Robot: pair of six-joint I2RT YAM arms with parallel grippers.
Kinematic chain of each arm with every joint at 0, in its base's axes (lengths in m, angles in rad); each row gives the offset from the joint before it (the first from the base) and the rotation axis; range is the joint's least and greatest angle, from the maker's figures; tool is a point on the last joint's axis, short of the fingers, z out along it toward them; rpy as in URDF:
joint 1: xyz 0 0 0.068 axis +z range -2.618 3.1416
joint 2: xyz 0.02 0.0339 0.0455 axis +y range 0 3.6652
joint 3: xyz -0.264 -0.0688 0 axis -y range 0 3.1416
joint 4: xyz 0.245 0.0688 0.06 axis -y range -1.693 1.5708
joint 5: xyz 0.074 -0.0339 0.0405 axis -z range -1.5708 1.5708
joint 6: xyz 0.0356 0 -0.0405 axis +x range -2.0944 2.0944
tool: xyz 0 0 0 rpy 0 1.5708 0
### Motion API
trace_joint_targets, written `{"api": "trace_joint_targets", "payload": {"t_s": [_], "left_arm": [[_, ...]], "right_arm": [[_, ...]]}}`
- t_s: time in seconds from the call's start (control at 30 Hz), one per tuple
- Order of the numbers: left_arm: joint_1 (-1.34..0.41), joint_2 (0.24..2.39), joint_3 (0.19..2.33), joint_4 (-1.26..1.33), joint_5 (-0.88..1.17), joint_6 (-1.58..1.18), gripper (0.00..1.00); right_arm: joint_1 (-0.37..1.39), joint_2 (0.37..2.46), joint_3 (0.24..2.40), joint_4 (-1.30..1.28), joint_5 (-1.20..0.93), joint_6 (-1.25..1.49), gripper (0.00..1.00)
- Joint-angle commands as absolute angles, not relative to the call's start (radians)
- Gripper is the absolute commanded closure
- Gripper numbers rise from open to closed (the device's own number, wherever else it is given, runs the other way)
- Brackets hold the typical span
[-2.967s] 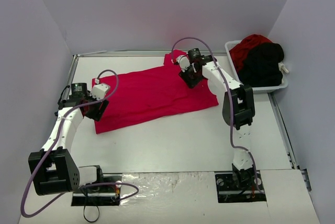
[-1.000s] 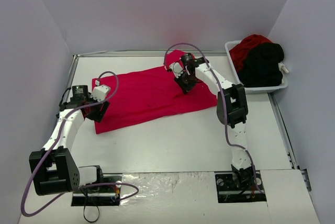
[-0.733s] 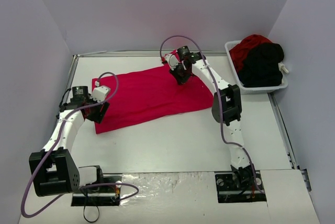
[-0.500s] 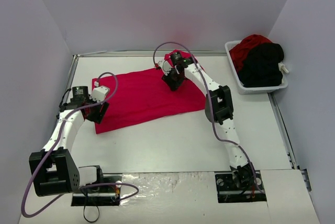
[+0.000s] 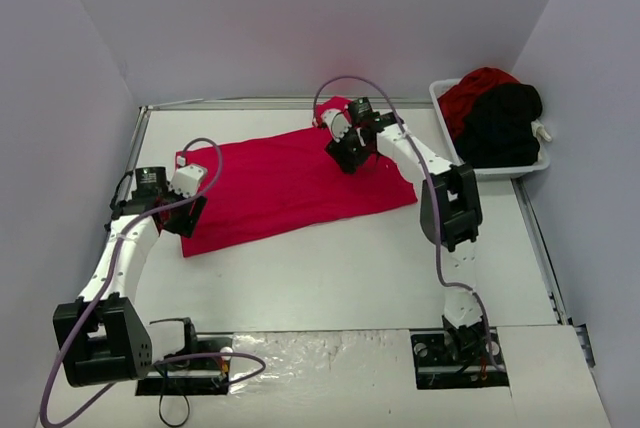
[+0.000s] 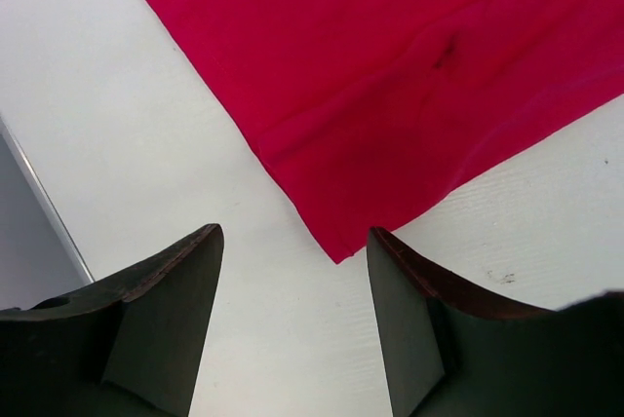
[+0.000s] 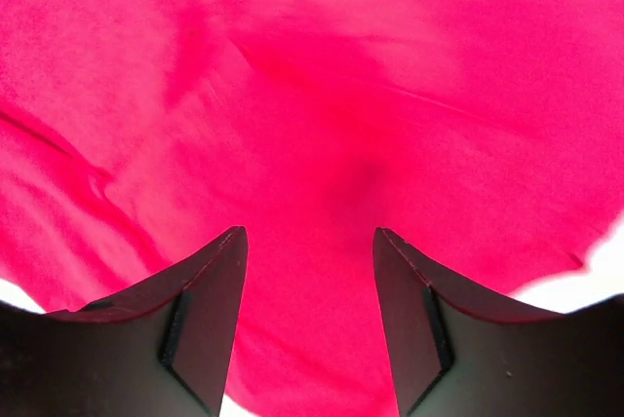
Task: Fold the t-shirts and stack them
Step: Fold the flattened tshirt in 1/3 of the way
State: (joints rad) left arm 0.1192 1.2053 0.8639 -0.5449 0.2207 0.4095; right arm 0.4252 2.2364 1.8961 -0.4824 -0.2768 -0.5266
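Left tool (image 6: 292, 234) spread above red t-shirt (image 6: 409, 66) corner; table (image 6: 146, 144) alongside.

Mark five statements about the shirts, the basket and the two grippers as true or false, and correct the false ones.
1. A red shirt lies spread on the table. True.
2. The left gripper is shut on that shirt's corner. False: it is open at the corner, gripping nothing.
3. The black shirt is in the basket. True.
4. The right gripper is over the basket. False: it is open over the red shirt on the table.
5. The basket holds only black cloth. False: red cloth lies there too.
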Motion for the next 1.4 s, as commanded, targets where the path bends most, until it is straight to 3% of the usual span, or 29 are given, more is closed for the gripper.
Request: {"api": "trace_joint_targets", "payload": {"t_s": [0.0,0.13,0.2,0.23,0.3,0.43,0.83,0.9,1.37], "left_arm": [[0.118,1.14,0.916,-0.578,0.242,0.405,0.41],[0.11,1.105,0.887,-0.601,0.275,0.436,0.42],[0.106,1.092,0.861,-0.615,0.273,0.474,0.47],[0.1,1.091,0.851,-0.617,0.267,0.482,0.55],[0.095,1.092,0.831,-0.621,0.25,0.515,0.59],[0.08,1.115,0.807,-0.647,0.216,0.616,0.52],[0.072,1.177,0.732,-0.647,0.181,0.71,0.5],[0.072,1.172,0.721,-0.641,0.178,0.713,0.48],[0.077,1.152,0.696,-0.624,0.14,0.706,0.47]], "right_arm": [[0.399,2.071,1.827,-0.39,-0.218,-0.489,0.49],[0.379,1.973,1.737,-0.39,-0.189,-0.488,0.5],[0.373,1.942,1.671,-0.39,-0.166,-0.488,0.54],[0.367,1.916,1.646,-0.394,-0.161,-0.491,0.61],[0.361,1.878,1.574,-0.4,-0.144,-0.494,0.62],[0.334,1.821,1.467,-0.433,-0.144,-0.497,0.59],[0.244,1.735,1.249,-0.445,-0.091,-0.465,0.53],[0.221,1.73,1.227,-0.443,-0.095,-0.468,0.45],[0.152,1.917,1.319,-0.451,-0.199,-0.502,0.46]]}}
